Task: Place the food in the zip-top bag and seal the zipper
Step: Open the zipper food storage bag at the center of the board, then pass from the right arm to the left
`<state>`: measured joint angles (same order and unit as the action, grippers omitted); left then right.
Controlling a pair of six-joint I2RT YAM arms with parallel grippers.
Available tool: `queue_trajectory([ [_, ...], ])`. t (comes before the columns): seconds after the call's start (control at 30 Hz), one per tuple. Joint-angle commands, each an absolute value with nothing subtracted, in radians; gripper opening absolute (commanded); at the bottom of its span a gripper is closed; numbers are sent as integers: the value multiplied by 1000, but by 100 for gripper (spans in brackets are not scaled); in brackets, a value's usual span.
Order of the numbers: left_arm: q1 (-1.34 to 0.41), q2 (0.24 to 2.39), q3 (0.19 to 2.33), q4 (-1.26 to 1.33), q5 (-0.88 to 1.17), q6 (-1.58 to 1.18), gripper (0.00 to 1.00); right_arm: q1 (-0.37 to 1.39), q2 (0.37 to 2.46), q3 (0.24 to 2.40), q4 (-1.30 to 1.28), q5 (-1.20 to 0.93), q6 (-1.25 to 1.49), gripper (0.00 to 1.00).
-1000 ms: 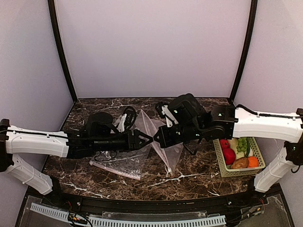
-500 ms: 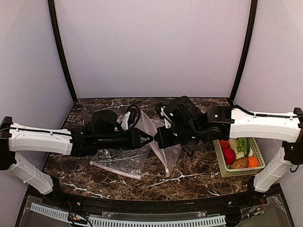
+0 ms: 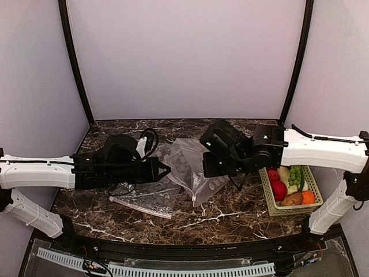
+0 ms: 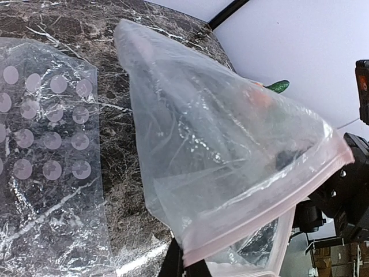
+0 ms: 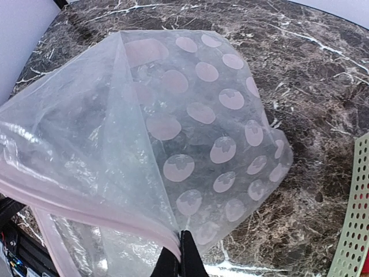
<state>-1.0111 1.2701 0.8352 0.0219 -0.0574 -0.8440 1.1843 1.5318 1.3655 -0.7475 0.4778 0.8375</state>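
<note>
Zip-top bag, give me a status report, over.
Left gripper, right gripper both shut on the zipper. Zip-top bag held up between them, mouth unsealed. Food sits in the basket. Second bag flat under left arm.

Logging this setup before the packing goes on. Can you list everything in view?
zip-top bag: one, clear with white dots, pinkish zipper, lifted mid-table between the grippers
second bag: one, clear and dotted, flat on the table, left of centre
basket: one, pale green, table's right side
apples: two, red, in the basket
grapes: one bunch, green, in the basket
orange piece: one, orange, basket's near right corner
potato: one, brown, basket's near edge
table: one, dark marbled
left gripper: one, black, shut on the zip-top bag's zipper
right gripper: one, black, shut on the zip-top bag's zipper
</note>
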Motion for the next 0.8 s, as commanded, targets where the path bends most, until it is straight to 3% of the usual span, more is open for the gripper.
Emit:
queue_trajectory([
  [0.0,-1015,1210,847,-88,-131,-797,1,1176,1451,1392,-822,585,870,0],
  [0.17,-1015,1219,959,-182,-139,-677,1,1175,1420,1439,-802,596,795,0],
  [0.4,-1011,1265,1282,-438,-196,-483,1,1168,1350,1450,-668,519,726,0],
  [0.57,-1010,1319,1498,-624,-139,-377,1,1153,1333,1386,-604,447,761,0],
  [0.77,-1009,1377,1572,-762,-53,-332,1,1137,1372,1266,-586,382,871,0],
])
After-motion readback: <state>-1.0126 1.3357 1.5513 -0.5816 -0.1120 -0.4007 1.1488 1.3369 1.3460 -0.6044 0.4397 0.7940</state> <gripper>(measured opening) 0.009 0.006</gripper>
